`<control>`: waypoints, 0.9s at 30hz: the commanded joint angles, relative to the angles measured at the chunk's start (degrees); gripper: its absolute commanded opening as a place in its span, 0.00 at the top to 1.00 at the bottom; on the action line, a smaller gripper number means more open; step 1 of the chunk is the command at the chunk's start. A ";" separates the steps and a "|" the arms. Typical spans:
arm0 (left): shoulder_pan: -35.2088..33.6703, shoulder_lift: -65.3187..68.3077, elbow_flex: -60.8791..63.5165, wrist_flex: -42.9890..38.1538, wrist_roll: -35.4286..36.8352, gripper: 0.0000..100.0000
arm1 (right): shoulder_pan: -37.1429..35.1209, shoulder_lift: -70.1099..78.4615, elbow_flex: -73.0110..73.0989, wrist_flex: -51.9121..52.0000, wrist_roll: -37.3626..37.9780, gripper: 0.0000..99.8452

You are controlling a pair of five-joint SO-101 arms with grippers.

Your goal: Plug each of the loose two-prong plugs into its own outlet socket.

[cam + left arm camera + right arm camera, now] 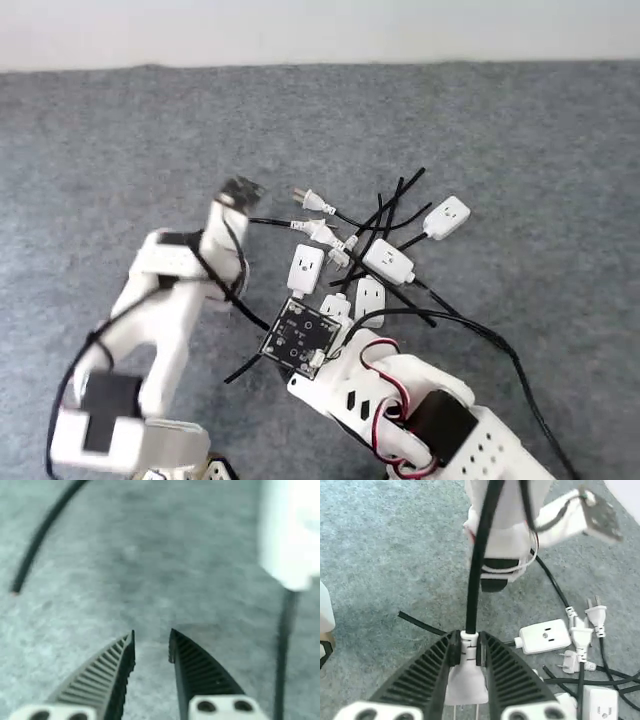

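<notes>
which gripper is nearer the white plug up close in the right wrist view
Right. The right gripper is shut on the plug, a finger on each side. The left gripper is open over carpet between black cords, away from that plug.

You have bare surface [120,140] all along the far side. In the middle, black cords [385,215] (crossing over the white sockets [305,268]) leave only narrow gaps between them.

Mottled grey, felt-like table cover [100,150]. White plastic two-prong plugs [318,205] and white boxy outlet sockets [447,217], all on glossy black cords [476,580]. Black ridged plastic fingers [425,672]; plain white printed arm shells [160,320]; thin red wires [377,430].
</notes>
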 commanded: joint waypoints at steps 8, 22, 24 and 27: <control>8.35 -29.36 22.20 -7.21 -10.02 0.89 | -0.22 0.48 0.18 -1.98 0.88 0.99; -0.79 -34.64 29.58 -30.33 20.92 0.90 | 12.09 0.48 2.64 -8.31 -11.25 0.99; -3.96 -34.64 31.52 -37.80 27.34 0.90 | 13.67 0.48 4.22 -10.59 -15.12 0.99; -5.45 -34.64 35.56 -48.88 32.79 0.90 | 14.73 0.48 6.86 -14.64 -18.99 0.99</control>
